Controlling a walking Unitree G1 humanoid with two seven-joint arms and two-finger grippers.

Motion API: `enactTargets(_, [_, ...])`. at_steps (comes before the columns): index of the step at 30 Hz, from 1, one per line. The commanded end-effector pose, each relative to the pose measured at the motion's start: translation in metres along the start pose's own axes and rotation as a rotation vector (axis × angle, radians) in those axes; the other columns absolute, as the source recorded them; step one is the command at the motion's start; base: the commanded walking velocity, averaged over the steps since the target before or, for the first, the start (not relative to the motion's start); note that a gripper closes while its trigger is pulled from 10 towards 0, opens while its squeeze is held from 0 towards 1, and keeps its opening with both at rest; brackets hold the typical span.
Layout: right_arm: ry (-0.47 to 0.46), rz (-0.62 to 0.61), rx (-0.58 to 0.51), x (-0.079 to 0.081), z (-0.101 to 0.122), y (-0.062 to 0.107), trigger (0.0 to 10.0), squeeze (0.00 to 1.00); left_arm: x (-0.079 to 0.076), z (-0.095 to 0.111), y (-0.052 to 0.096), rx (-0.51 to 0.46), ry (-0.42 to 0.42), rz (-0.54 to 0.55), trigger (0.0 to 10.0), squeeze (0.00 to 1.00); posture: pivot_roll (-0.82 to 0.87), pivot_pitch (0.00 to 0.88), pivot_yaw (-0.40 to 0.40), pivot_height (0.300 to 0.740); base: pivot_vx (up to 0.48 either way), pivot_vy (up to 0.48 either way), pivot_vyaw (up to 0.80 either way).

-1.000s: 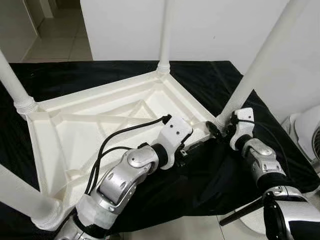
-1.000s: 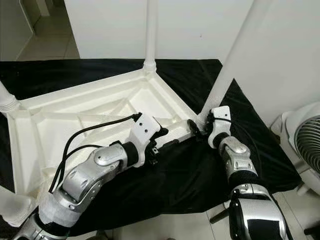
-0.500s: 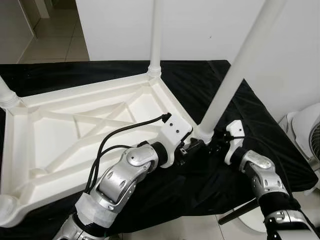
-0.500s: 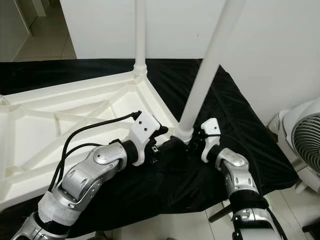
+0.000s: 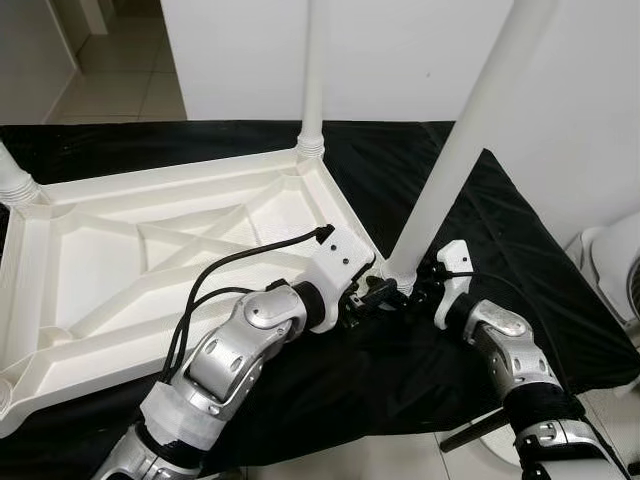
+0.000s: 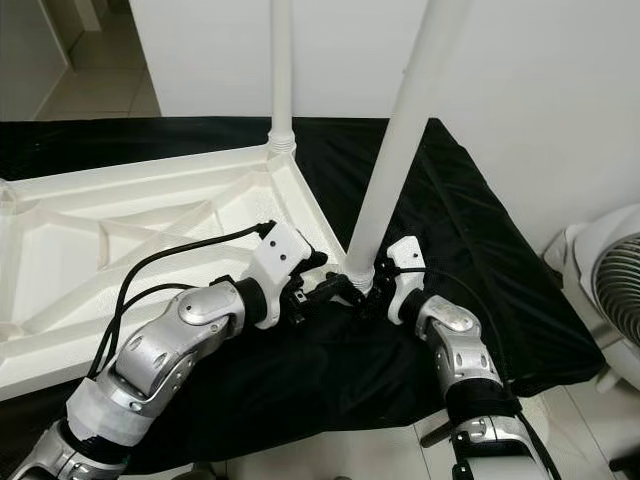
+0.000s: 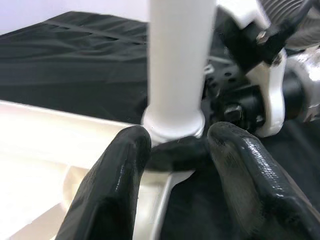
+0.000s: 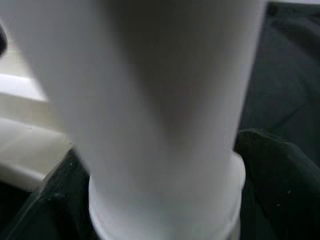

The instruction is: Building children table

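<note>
Table leg [image 5: 460,160] base, between left hand [image 7: 175,165], right hand [image 5: 425,288]

The two head cameras are looking forward and down from above, taking in the same upturned white table [image 5: 180,250] on black cloth [image 6: 470,240], the right eye view sitting slightly further right. The left wrist camera is peering close along its black fingers [image 7: 117,185] at the leg [image 7: 177,65] base. The right wrist camera is facing that same leg [image 8: 150,100] from very near, blurred.
</note>
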State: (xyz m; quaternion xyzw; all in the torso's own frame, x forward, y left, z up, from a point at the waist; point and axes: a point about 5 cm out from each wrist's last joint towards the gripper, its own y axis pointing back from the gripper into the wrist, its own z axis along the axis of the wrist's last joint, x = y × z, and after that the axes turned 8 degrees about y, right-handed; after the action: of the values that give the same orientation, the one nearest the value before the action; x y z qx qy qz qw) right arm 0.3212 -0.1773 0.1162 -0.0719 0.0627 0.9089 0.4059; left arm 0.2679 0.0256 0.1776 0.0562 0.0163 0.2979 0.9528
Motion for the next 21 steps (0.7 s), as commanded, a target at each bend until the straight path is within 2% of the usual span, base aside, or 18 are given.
enactTargets(1, [0.018, -0.020, -0.035, -0.004, 0.010, -0.004, 10.0, 0.00, -0.002, -0.004, 0.002, 0.026, -0.013, -0.071, 10.0, 0.00, 0.09, 0.023, -0.032, 0.740, 0.000, 0.000, 0.00])
enactTargets(6, [0.031, -0.033, -0.079, -0.006, 0.023, -0.013, 10.0, 0.00, -0.003, -0.013, 0.007, 0.057, -0.032, -0.092, 10.0, 0.00, 0.10, 0.016, -0.039, 0.740, 0.000, 0.000, 0.00])
enactTargets(11, [0.115, -0.027, -0.117, -0.011, 0.038, -0.026, 10.0, 0.00, -0.004, -0.018, 0.008, 0.048, -0.024, -0.082, 10.0, 0.00, 0.10, 0.009, -0.050, 0.740, 0.000, 0.000, 0.00])
enactTargets(18, [0.144, -0.005, -0.127, -0.015, 0.046, -0.030, 10.0, 0.00, -0.005, -0.029, 0.012, 0.072, -0.006, -0.070, 10.0, 0.00, 0.11, 0.007, -0.059, 0.740, 0.000, 0.000, 0.00])
enactTargets(21, [0.151, 0.041, -0.100, -0.015, 0.044, -0.030, 9.9, 0.00, -0.007, -0.033, 0.014, 0.082, 0.004, -0.067, 10.0, 0.00, 0.12, 0.005, -0.063, 0.740, 0.000, 0.000, 0.00])
